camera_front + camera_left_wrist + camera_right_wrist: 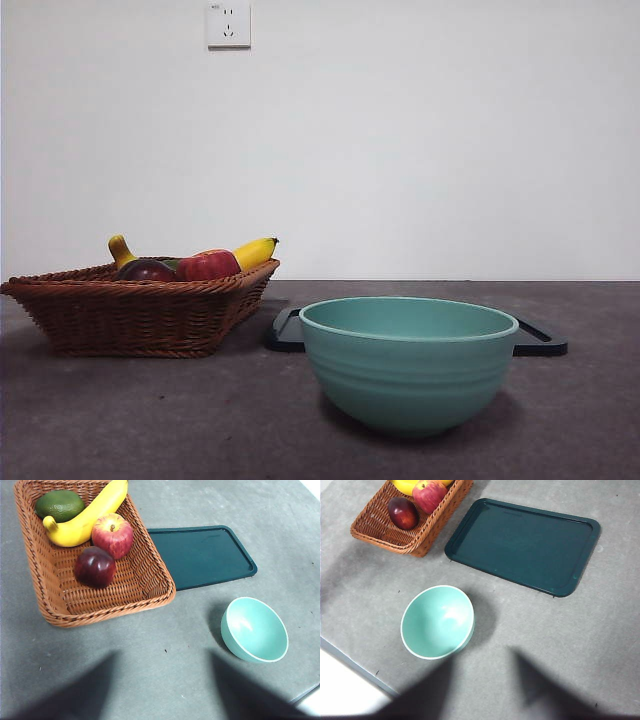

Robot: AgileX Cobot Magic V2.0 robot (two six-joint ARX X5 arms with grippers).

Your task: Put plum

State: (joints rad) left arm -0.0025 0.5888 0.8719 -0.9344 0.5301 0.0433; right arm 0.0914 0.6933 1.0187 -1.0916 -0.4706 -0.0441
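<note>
The plum (95, 566) lies in the wicker basket (150, 562), touching the red apple (112, 535); it is roundish, with no clear long axis. Both the left gripper (160, 700) and the right gripper (482, 692) hang above the table, jaws partly open, holding and touching nothing.

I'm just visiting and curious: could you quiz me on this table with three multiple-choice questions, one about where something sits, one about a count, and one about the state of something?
1. Where is the plum?
A. In the wicker basket
B. In the bowl
C. On the tray

2. How many fruits lie in the basket?
A. Two
B. Four
C. Six

3. What is inside the teal bowl?
A. A banana
B. Water
C. Nothing

Answers:
1 A, it lies beside the apple on the weave.
2 B, plum, apple, banana and a green fruit.
3 C, both wrist views show it bare inside.
</note>
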